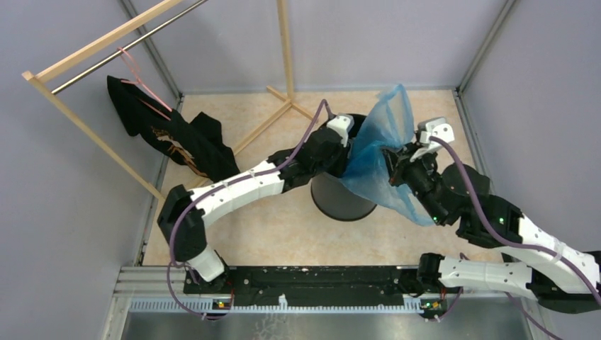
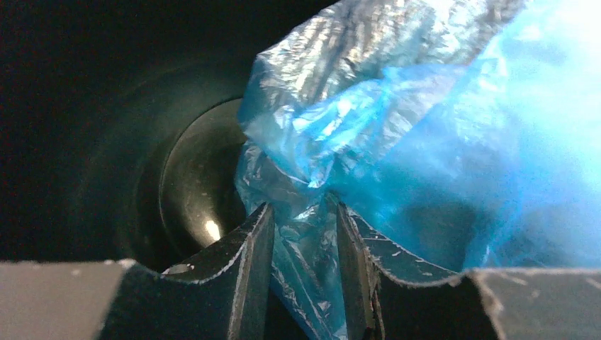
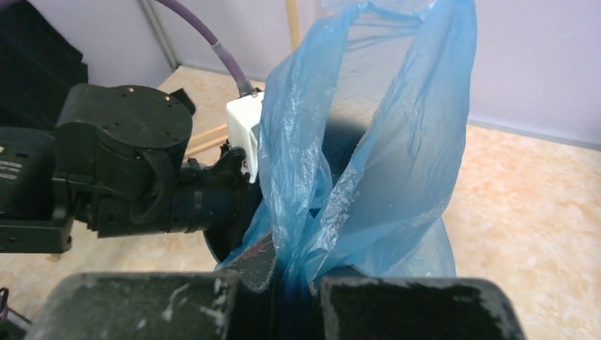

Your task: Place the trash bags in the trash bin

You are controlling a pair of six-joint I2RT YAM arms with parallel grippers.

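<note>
Both grippers at the trash bag (image 1: pixel 379 152): opening the left gripper (image 2: pixel 298 212) around it low in the mouth of the trash bin (image 1: pixel 340 202), and pinching it with the right gripper (image 3: pixel 290 265) higher up, just beside the rim on the right. Keeping only the right pincer shut, clamping bunched blue film and holding nothing else.

Judging the split as deliberate: releasing one fold down inside with the left while lifting the rest clear with the right, and so keeping the sheet from snagging on the rim.

Sitting mostly outside the bin for now: standing up above it in a loose peak, draping over the right side of the rim, hanging down the outer wall, and reaching inside only at the fold between the left fingers. Seeing bare bin floor with a glint in the left wrist view, so reckoning on most of the stuffing not yet done.

Hard to make out:
- Losing most of the rim from above under the left arm (image 1: pixel 241 188) and film.
- Not telling how deep the left fingers (image 2: pixel 251 276) are reaching.
- Losing the right fingertips at the bottom edge of the right wrist view, under film.
- Not managing to pick out the bag's opening.

Skipping the black garment (image 1: pixel 170 134) on the wooden rack (image 1: pixel 99 42), well apart at the left of the table (image 1: pixel 283 227).
</note>
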